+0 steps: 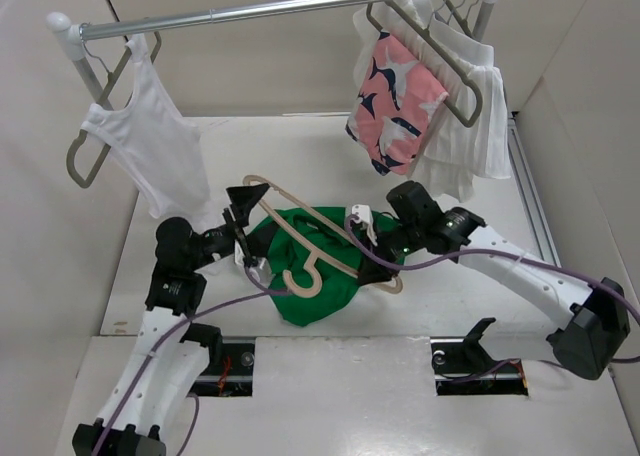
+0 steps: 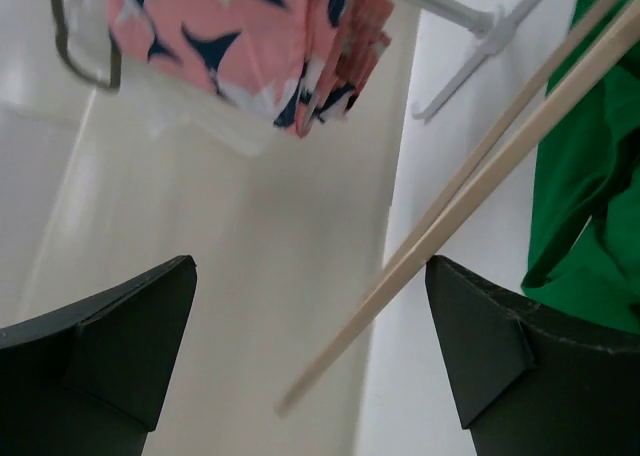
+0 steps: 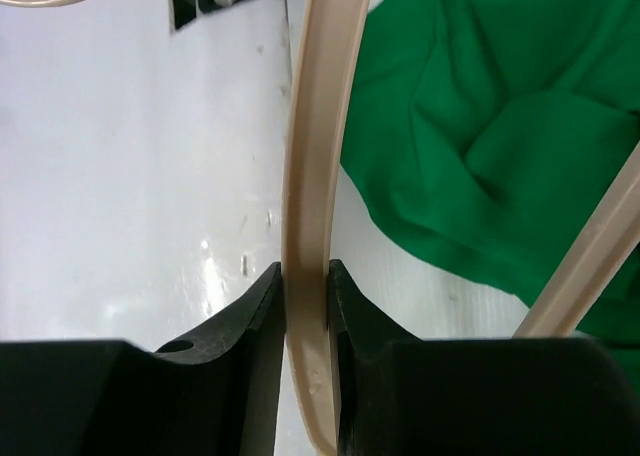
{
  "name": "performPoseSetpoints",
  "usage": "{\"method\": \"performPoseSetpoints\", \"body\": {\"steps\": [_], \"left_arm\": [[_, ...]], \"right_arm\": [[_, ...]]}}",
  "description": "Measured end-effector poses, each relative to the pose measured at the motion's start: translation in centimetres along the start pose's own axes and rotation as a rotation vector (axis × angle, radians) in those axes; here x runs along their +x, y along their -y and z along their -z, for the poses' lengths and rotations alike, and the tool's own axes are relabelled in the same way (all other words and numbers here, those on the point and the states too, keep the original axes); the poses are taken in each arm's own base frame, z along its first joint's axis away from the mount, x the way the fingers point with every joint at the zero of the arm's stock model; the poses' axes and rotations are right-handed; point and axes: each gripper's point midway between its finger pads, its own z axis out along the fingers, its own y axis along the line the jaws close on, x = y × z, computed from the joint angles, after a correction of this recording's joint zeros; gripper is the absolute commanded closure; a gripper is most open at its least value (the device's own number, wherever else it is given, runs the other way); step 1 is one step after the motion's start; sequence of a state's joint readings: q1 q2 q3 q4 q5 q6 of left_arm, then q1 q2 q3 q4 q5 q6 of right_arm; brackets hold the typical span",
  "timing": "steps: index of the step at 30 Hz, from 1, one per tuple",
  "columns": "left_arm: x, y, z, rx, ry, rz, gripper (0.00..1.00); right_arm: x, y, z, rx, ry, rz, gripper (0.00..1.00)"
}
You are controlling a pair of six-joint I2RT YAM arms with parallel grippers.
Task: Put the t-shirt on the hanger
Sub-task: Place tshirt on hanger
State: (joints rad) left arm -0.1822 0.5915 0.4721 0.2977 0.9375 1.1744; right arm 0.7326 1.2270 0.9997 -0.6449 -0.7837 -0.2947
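Top view: the t-shirt [image 1: 325, 296] lies bunched on the white worktop [image 1: 300, 146] between the two arms, near the front edge. The hanger [image 1: 310, 215] lies slantwise over it, one end high near the left arm, the other low near the right arm. Its hook [image 1: 303, 278] rests over the green cloth. The shirt is under the hanger, not threaded on it.

Right end effector [image 1: 374, 268]: closed on the hanger's lower end. The right wrist view confirms it. Both fingers of the right end effector [image 3: 305, 271] press on one beige arm of the hanger [image 3: 310, 156], with the t-shirt [image 3: 480, 126] crumpled on the worktop behind.

Left end effector [image 1: 240, 216]: sits at the hanger's upper end, just beside the shirt's left edge. In the left wrist view the left end effector [image 2: 310, 266] is spread wide and holds nothing. The hanger's two thin bars [image 2: 480, 186] run diagonally across the gap without touching either finger. The t-shirt [image 2: 590, 226] shows at the right margin.

Back of the scene: a metal rail [image 1: 280, 8] carries a white tank top [image 1: 150, 146] on the left. A pink patterned garment [image 1: 395, 101] and a white pleated piece [image 1: 470, 126] hang on the right. The pink patterned garment [image 2: 250, 36] also shows in the left wrist view.
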Motion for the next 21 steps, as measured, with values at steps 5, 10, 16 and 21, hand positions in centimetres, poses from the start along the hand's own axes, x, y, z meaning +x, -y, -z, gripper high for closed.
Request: {"method": "performPoseSetpoints", "body": {"steps": [5, 10, 16, 21], "left_arm": [[-0.4, 1.0, -1.4, 0.185, 0.088, -0.158, 0.08], [2.2, 3.6, -2.5, 0.410, 0.071, -0.089, 0.18], [4.7, 7.1, -1.7, 0.620, -0.007, 0.068, 0.44], [5.1, 7.9, -1.2, 0.660, -0.025, 0.072, 1.00]], "right_arm": [[0.1, 1.5, -0.2, 0.006, -0.076, 0.029, 1.00], [-0.8, 2.8, 0.0, 0.023, -0.098, 0.076, 1.00], [-1.3, 3.7, 0.6, 0.030, -0.108, 0.099, 1.00], [-0.9, 4.1, 0.3, 0.016, -0.133, 0.095, 1.00]]}}
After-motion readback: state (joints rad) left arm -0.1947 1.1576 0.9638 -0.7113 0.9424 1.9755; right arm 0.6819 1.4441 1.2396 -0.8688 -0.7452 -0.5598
